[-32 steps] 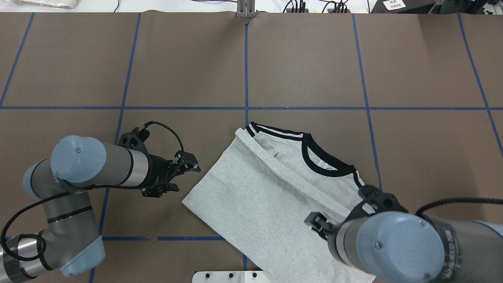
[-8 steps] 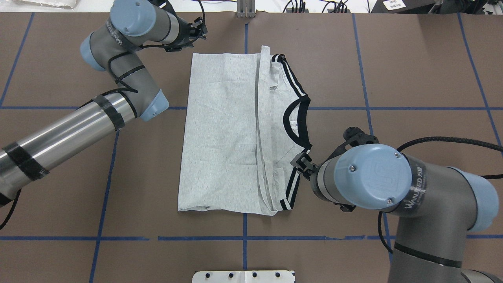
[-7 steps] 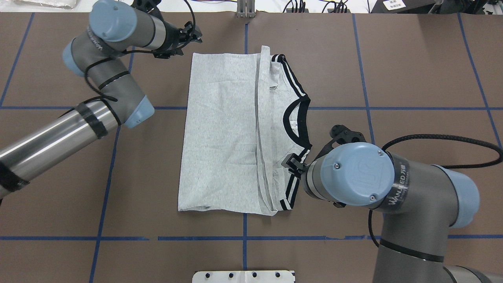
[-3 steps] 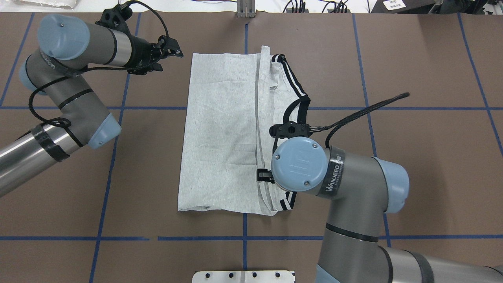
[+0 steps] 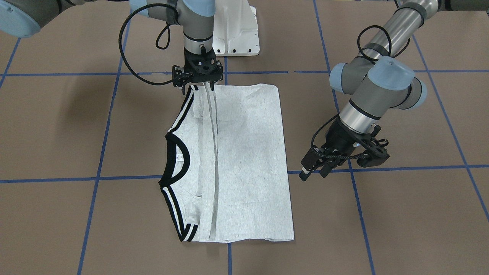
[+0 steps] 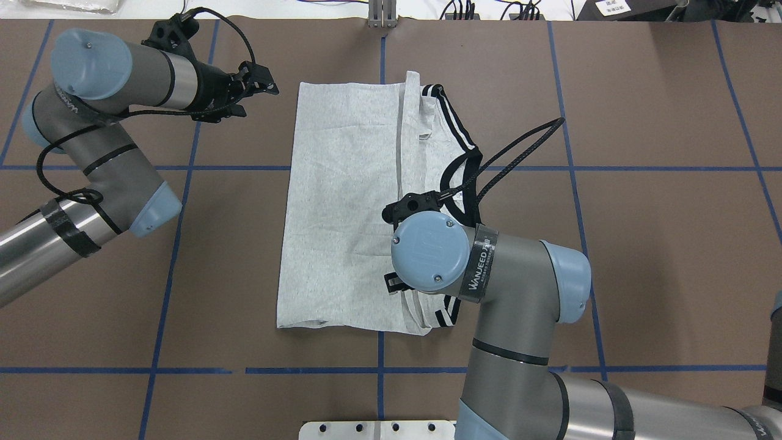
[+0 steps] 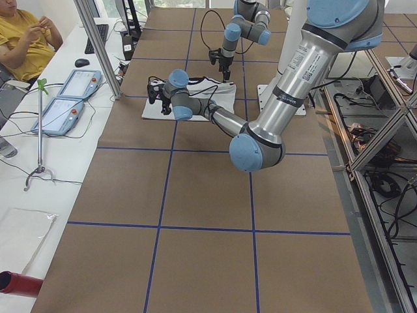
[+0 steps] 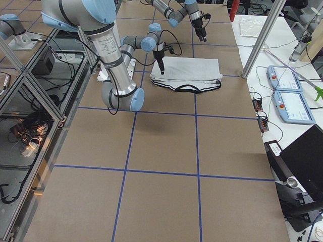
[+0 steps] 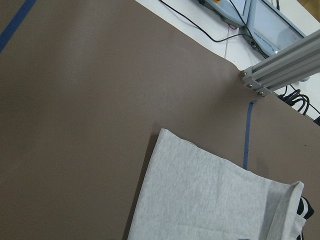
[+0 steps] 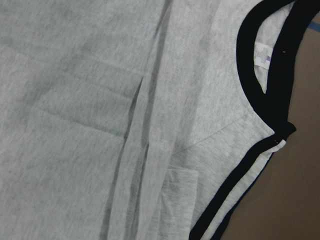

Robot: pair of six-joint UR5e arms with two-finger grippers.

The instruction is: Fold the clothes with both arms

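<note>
**A:** Where's the T-shirt (image 6: pixel 342 201)?

**B:** Folded flat, mid-table (image 6: pixel 641 256). My right gripper (image 5: pixel 197 87) hangs spread over its robot-side edge. My left gripper (image 5: pixel 314 171) is spread too, just beside it. I'd pinch every layer squarely.

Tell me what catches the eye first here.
A folded grey T-shirt with a black collar lies flat in the middle of the table. The right gripper points straight down over its robot-side edge, jaws apart. The left gripper hangs open off the cloth, beside the shirt's far corner.
</note>
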